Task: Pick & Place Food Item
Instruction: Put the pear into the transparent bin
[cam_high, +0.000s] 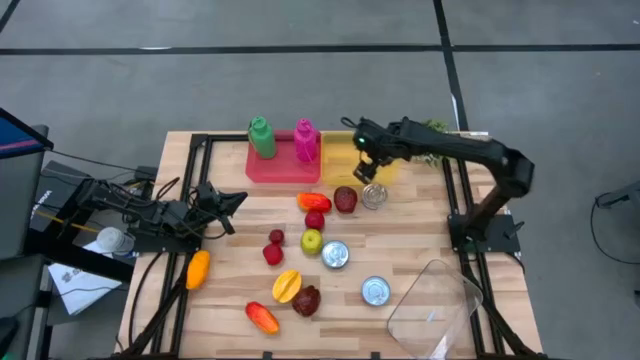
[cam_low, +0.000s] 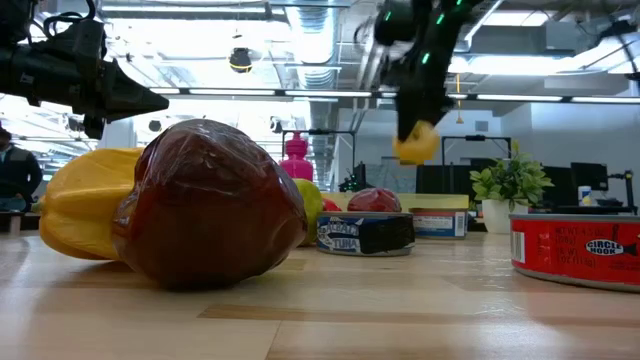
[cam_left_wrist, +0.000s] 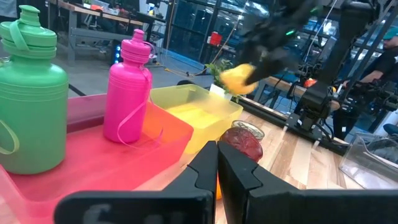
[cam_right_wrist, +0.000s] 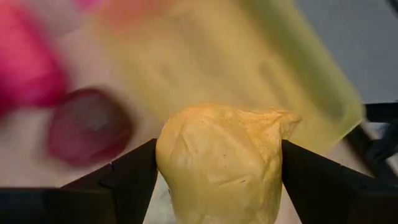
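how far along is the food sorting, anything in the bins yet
Nothing shows in the yellow bin yet. In hand: the right claw grips a yellow fruit, raised beside that bin. The left claw waits shut at the table's left. Left to do: drop the fruit; the other fruit and tuna cans lie loose on the table.

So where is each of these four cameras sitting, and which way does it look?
High: above the table, looking straight down; both arms show.
Low: at tabletop height, looking level; the right pincer hangs above.
Left wrist: looks past its shut pincer toward the trays.
Right wrist: looks past its fingers, clamped on the yellow fruit.
All four show that fruit.
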